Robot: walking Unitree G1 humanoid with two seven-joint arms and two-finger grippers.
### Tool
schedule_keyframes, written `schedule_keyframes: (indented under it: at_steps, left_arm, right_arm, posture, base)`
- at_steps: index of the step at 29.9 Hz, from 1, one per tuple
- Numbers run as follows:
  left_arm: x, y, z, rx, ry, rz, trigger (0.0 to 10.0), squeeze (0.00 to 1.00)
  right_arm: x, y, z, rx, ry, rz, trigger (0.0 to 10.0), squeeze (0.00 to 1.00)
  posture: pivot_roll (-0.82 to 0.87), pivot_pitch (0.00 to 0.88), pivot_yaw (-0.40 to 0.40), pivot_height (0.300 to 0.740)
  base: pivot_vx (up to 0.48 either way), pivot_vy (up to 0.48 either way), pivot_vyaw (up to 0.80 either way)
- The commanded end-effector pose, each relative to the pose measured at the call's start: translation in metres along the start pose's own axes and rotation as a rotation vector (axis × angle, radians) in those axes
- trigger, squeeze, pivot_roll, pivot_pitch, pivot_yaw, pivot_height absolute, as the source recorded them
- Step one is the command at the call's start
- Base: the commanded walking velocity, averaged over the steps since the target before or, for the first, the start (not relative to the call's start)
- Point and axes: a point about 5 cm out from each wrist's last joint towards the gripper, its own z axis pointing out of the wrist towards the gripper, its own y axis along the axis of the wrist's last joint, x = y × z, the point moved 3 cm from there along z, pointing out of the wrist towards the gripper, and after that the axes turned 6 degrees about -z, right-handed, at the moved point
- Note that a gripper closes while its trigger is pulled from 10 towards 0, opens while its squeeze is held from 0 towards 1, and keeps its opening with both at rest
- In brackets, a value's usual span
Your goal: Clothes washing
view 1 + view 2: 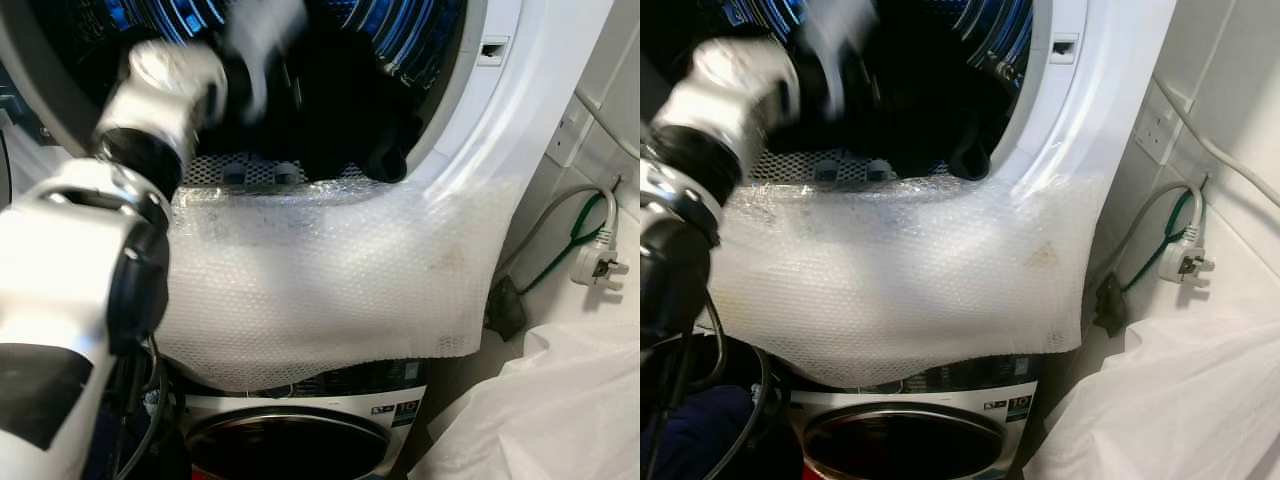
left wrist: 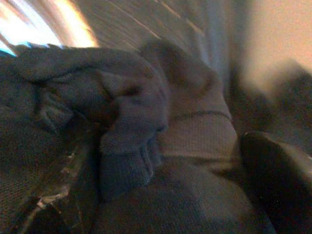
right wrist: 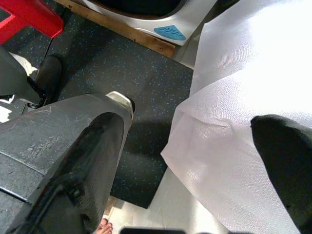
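Observation:
The washing machine's round opening is in front of me, its drum lit blue at the top. Dark clothes lie heaped inside it. My left arm reaches up into the drum, and the blurred left gripper is down among the clothes. In the left wrist view, dark blue and grey knitted clothes lie right in front of the open left gripper, with a black finger on each side of them. My right gripper hangs open over the floor with nothing in it.
A sheet of bubble wrap hangs over the opening's lower rim. A second machine's door sits below. A white plastic bag stands at the right, by a wall with a plug and cable. A red object lies on the dark floor mat.

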Motion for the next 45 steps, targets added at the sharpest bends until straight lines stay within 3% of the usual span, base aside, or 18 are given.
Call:
schedule_keyframes:
  at_steps: [1, 5, 7, 8, 13, 15, 17, 20, 21, 23, 25, 26, 27, 34, 36, 41, 45]
  left_arm:
    - [0.013, 0.033, -0.002, -0.112, 0.1, 0.046, 10.0, 1.0]
    - [0.01, 0.047, -0.005, -0.226, 0.054, 0.042, 10.0, 1.0]
    - [0.01, 0.053, -0.008, -0.301, 0.067, 0.046, 10.0, 0.13]
    - [0.011, 0.055, -0.009, -0.335, 0.079, 0.056, 10.0, 0.0]
    - [0.011, 0.061, -0.014, -0.414, 0.1, 0.075, 10.0, 0.0]
    - [0.004, 0.065, -0.019, -0.508, 0.083, 0.117, 10.0, 0.0]
    - [-0.005, 0.055, -0.024, -0.564, 0.078, 0.168, 10.0, 0.0]
    - [-0.012, 0.042, -0.028, -0.574, 0.073, 0.184, 10.0, 0.0]
    - [-0.022, 0.037, -0.032, -0.602, 0.088, 0.242, 10.0, 0.0]
    - [-0.029, 0.041, -0.036, -0.644, 0.099, 0.278, 10.0, 0.0]
    - [-0.034, 0.044, -0.042, -0.658, 0.133, 0.402, 10.0, 0.0]
    - [-0.034, 0.044, -0.042, -0.658, 0.133, 0.402, 10.0, 0.0]
    - [-0.039, 0.046, -0.048, -0.674, 0.147, 0.461, 10.0, 0.0]
    - [-0.071, 0.069, -0.063, -0.775, 0.216, 0.557, 10.0, 0.0]
    - [-0.077, 0.07, -0.064, -0.775, 0.233, 0.564, 10.0, 0.0]
    - [-0.082, 0.066, -0.066, -0.756, 0.319, 0.462, 10.0, 0.0]
    - [-0.092, 0.044, -0.078, -0.677, 0.382, 0.41, 10.0, 0.0]
  right_arm:
    - [0.027, -0.001, 0.001, 0.012, 0.074, 0.002, 10.0, 0.0]
    - [0.027, 0.0, 0.002, 0.011, 0.069, 0.008, 10.0, 0.0]
    - [0.027, 0.0, 0.002, 0.009, 0.067, 0.014, 10.0, 0.0]
    - [0.027, 0.001, 0.002, 0.009, 0.067, 0.015, 10.0, 0.0]
    - [0.028, 0.002, 0.002, 0.006, 0.068, 0.018, 10.0, 0.0]
    - [0.029, 0.004, 0.002, 0.003, 0.07, 0.018, 10.0, 0.0]
    - [0.03, 0.006, 0.003, -0.001, 0.073, 0.016, 10.0, 0.0]
    - [0.03, 0.008, 0.003, -0.006, 0.074, 0.013, 10.0, 0.0]
    - [0.028, 0.014, 0.004, -0.021, 0.072, 0.014, 10.0, 0.0]
    - [0.027, 0.017, 0.005, -0.027, 0.068, 0.011, 10.0, 0.0]
    - [0.026, 0.022, 0.006, -0.044, 0.064, 0.012, 10.0, 0.0]
    - [0.026, 0.022, 0.006, -0.044, 0.064, 0.012, 10.0, 0.0]
    - [0.026, 0.027, 0.006, -0.054, 0.064, 0.011, 10.0, 0.0]
    - [0.032, 0.043, 0.008, -0.081, 0.078, -0.003, 10.0, 0.0]
    - [0.033, 0.049, 0.009, -0.093, 0.08, 0.004, 10.0, 0.0]
    - [0.036, 0.056, 0.01, -0.101, 0.092, -0.013, 10.0, 0.0]
    - [0.036, 0.068, 0.011, -0.114, 0.103, -0.05, 10.0, 0.0]
  posture:
    - [-0.17, 0.0, 0.05, 0.74]
    - [-0.17, 0.0, 0.053, 0.74]
    - [-0.17, 0.0, 0.053, 0.74]
    - [-0.17, 0.0, 0.053, 0.74]
    - [-0.17, 0.0, 0.055, 0.74]
    - [-0.16, 0.0, 0.052, 0.74]
    - [-0.14, 0.0, 0.049, 0.74]
    - [-0.13, 0.0, 0.043, 0.74]
    - [-0.1, 0.0, 0.04, 0.74]
    - [-0.09, 0.0, 0.04, 0.74]
    - [-0.07, 0.0, 0.04, 0.74]
    - [-0.07, 0.0, 0.04, 0.74]
    - [-0.05, 0.0, 0.038, 0.74]
    - [0.0, 0.0, 0.04, 0.74]
    - [0.02, 0.0, 0.044, 0.74]
    - [0.07, 0.0, 0.038, 0.74]
    - [0.15, 0.0, 0.011, 0.74]
  base:
    - [0.0, 0.0, 0.0]
    - [0.0, 0.0, 0.0]
    - [0.0, 0.0, 0.0]
    - [0.0, 0.0, 0.0]
    - [0.0, 0.0, 0.0]
    - [0.0, 0.0, 0.0]
    - [0.0, 0.0, 0.0]
    - [0.0, 0.0, 0.0]
    - [0.0, 0.0, 0.0]
    - [0.0, 0.0, 0.0]
    - [0.0, 0.0, 0.0]
    - [0.0, 0.0, 0.0]
    - [0.0, 0.0, 0.0]
    - [0.0, 0.0, 0.0]
    - [0.0, 0.0, 0.0]
    - [0.0, 0.0, 0.0]
    - [0.0, 0.0, 0.0]
